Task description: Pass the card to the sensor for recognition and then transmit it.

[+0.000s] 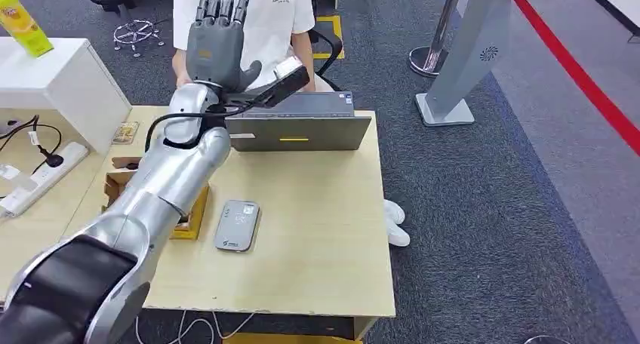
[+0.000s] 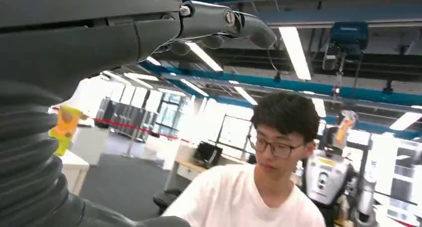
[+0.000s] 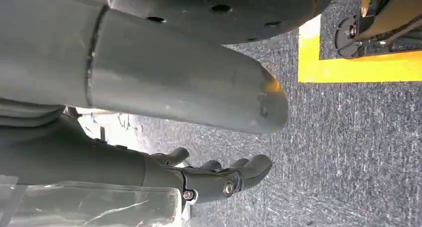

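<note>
The left hand (image 1: 216,46) is raised toward the person (image 1: 249,16), fingers spread and empty; handover appears complete. The sensor (image 1: 237,225) lies on the bench (image 1: 324,231).

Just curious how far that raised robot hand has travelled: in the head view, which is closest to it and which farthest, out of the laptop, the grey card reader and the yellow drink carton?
From the left robot hand:
1. Laptop, just below it at the table's far edge.
2. Yellow drink carton, off to the left on the white cabinet.
3. Grey card reader, on the table's near part.
</note>
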### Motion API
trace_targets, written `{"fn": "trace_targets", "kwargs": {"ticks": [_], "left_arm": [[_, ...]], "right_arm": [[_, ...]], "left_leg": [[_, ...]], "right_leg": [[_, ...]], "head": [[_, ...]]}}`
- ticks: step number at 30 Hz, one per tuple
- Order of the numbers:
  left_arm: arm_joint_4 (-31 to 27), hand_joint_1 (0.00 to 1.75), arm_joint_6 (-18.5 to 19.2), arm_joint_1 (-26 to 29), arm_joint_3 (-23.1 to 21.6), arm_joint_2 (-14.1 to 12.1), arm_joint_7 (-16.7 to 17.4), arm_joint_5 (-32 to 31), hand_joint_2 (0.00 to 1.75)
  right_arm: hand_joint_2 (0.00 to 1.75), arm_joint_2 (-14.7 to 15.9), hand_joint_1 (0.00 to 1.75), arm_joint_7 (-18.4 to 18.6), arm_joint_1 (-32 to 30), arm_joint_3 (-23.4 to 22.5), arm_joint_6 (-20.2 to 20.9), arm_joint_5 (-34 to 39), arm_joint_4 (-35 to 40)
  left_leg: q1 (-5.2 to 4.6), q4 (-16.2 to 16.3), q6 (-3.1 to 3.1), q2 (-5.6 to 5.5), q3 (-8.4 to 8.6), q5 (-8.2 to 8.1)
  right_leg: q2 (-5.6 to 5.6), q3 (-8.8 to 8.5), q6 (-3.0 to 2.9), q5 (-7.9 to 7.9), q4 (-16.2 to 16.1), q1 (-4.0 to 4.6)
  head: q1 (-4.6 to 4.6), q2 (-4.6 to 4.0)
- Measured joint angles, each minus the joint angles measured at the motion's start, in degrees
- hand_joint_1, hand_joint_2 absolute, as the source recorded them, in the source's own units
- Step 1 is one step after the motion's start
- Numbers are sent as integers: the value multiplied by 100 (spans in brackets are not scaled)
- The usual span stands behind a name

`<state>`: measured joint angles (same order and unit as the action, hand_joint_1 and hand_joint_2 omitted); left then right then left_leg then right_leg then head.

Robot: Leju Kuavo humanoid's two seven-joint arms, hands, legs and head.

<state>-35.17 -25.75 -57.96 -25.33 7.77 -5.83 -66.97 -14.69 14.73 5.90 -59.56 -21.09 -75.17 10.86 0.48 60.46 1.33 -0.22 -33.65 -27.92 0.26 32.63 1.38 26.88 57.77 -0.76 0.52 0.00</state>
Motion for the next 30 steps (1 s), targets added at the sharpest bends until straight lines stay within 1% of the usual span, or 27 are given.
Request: {"fn": "trace_targets", "kwargs": {"ticks": [3,5,8,12,15,17,18,21,25,30], "left_arm": [[-948,0,90,922,-2,-452,-149,178,175],[-1746,0,-37,1707,-2,-861,-280,245,175],[-2589,0,-222,2587,-2,-1370,-383,259,175],[-3382,0,-314,3412,-2,-1893,-483,219,175],[-3861,0,-660,4117,9,-2338,-615,107,175],[-4033,0,-745,4457,31,-2567,-671,99,175],[-4059,0,-717,4571,57,-2683,-671,99,175],[-4048,0,-579,4762,149,-2888,-691,81,175],[-3958,0,-502,4803,214,-3015,-711,53,175],[-3772,0,-415,4796,236,-3019,-761,29,175]], "right_arm": [[0,0,0,-53,-1,-125,-70,151,-2],[0,0,0,-83,-6,-213,-70,221,-2],[0,0,0,-105,-25,-289,-70,280,0],[0,0,0,-153,-20,-378,-68,315,0],[0,0,0,-221,-27,-387,-50,317,0],[0,2,0,-234,-29,-392,-44,320,0],[0,2,0,-241,-28,-392,-37,322,0],[0,2,0,-284,-24,-392,-24,331,0],[0,2,0,-297,-24,-392,6,333,0],[0,2,0,-306,-24,-396,39,387,0]], "left_leg": [[1,-6,-1,17,5,-2],[1,-13,-14,41,16,-11],[6,-13,-15,32,3,-10],[11,-15,-15,26,-8,-10],[11,-15,-16,44,-4,-14],[11,-15,-16,34,-11,-13],[12,-15,-15,25,-13,-12],[11,-15,-14,23,-15,-11],[11,-14,-14,23,-15,-10],[11,-13,-14,23,-15,-9]], "right_leg": [[17,3,-1,1,1,0],[44,5,-7,6,2,-1],[33,22,-12,11,1,3],[26,22,-12,12,2,2],[44,32,-12,12,1,-1],[33,35,-11,13,-2,-1],[22,35,-11,14,-2,-1],[17,35,-11,12,-2,0],[16,33,-12,9,-2,0],[17,34,-11,8,-2,-1]], "head": [[-4,0],[-7,0],[-2,-2],[-7,0],[-6,0],[-7,0],[-7,0],[-6,-2],[-7,-2],[-7,0]]}}
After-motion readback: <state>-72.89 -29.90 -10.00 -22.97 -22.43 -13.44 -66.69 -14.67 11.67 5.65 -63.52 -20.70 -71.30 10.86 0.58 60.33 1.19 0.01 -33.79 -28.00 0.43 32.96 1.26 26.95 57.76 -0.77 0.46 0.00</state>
